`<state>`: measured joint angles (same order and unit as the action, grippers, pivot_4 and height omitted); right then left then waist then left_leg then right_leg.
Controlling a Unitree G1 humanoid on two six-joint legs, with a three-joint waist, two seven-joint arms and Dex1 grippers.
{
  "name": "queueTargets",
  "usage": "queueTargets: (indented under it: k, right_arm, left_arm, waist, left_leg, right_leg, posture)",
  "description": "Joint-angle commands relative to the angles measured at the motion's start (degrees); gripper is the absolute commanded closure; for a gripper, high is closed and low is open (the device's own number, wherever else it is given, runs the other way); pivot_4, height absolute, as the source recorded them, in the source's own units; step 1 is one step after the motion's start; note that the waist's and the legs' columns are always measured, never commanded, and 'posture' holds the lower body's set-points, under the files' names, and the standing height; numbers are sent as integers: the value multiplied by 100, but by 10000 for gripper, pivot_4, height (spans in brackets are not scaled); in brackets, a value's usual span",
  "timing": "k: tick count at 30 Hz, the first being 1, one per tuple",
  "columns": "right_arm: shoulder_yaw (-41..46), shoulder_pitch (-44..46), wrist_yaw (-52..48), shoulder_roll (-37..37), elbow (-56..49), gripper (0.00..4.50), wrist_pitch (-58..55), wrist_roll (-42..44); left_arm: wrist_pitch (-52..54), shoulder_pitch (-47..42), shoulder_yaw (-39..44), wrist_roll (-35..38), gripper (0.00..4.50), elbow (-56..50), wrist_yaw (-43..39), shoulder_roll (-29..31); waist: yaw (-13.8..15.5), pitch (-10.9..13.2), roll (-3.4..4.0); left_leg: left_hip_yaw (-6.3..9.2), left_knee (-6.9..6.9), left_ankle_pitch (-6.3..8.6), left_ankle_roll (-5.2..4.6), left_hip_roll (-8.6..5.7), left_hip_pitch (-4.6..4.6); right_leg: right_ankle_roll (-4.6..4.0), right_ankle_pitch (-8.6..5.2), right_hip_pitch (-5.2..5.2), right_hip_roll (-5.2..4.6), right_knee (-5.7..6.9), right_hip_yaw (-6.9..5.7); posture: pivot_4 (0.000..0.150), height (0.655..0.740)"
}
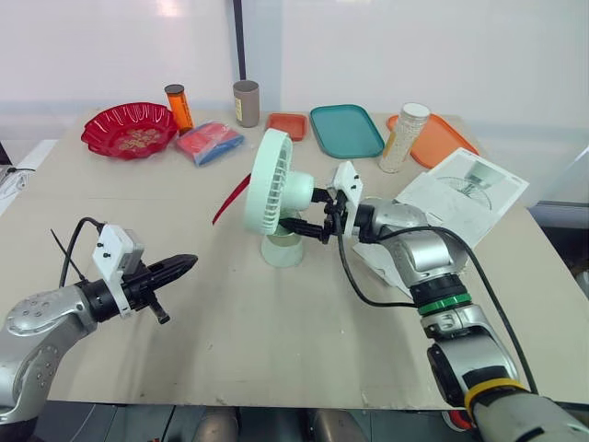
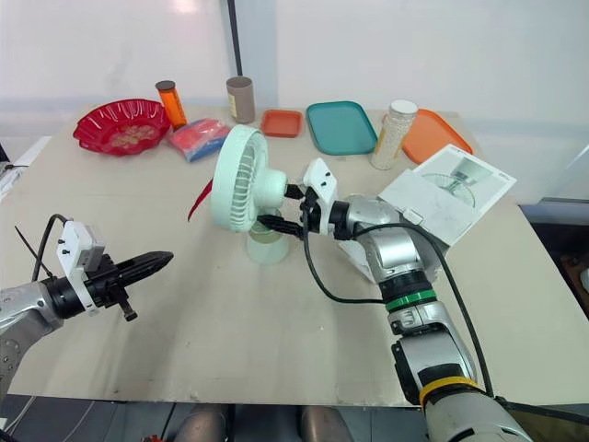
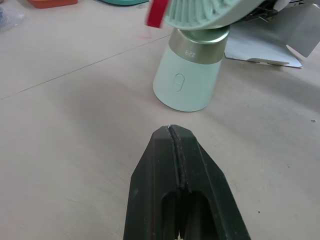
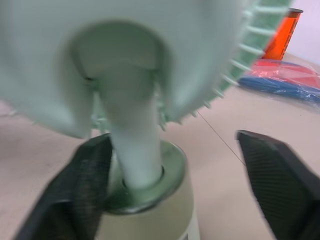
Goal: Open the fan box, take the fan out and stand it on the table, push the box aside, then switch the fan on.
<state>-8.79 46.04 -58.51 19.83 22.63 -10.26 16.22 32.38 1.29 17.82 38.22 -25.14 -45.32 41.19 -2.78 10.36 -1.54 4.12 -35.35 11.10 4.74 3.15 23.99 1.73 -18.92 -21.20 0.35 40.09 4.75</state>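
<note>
On beige table [image 1: 276,341], white wall [image 1: 414,46] behind — fan [image 1: 271,180] upright, right fingers [image 4: 280,175] wide around neck [image 4: 132,150], left fingers [image 3: 210,200] closed.

With the mint-green plastic table fan [image 1: 274,189] as dial centre, bare beige tabletop [image 1: 239,341] lies free from 5 to 8 o'clock, past the closed left gripper [image 1: 187,265] up to the fan's base. A red ribbon [image 1: 230,201] hangs at 9. At 3 the right gripper [image 1: 313,214], fingers spread round the neck, and the white cardboard box [image 1: 465,189] bar the way. Clutter lines 10 to 2, from red scalloped bowl [image 1: 129,129] to flat orange tray [image 1: 446,138].
</note>
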Motion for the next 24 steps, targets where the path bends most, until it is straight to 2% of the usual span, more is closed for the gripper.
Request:
queueTargets:
  k: [1, 9, 24]
  right_arm:
    - [-22, -106, -109, 46, -239, 1415, -164, -24]
    - [87, -147, -132, 106, -365, 1415, -285, -69]
    - [81, -228, -95, 94, -505, 1415, -298, -69]
  left_arm:
    - [-94, -207, 15, -41, 45000, -27, 141, -44]
    - [74, -562, -84, 24, 45000, 205, 105, 34]
    - [-38, -635, -222, -141, 45000, 281, 91, 7]
  waist:
    - [0, 0, 0]
    - [-1, 1, 2]
    - [1, 1, 2]
  left_leg:
    - [0, 0, 0, 0, 0, 0]
    - [0, 0, 0, 0, -1, 14]
    - [1, -1, 0, 0, -1, 14]
  right_leg:
    - [0, 0, 0, 0, 0, 0]
    - [2, -1, -12, 0, -1, -1]
    - [1, -1, -12, 0, -1, -1]
  posture:
    - [1500, 7400]
    - [1500, 7400]
    - [1500, 7400]
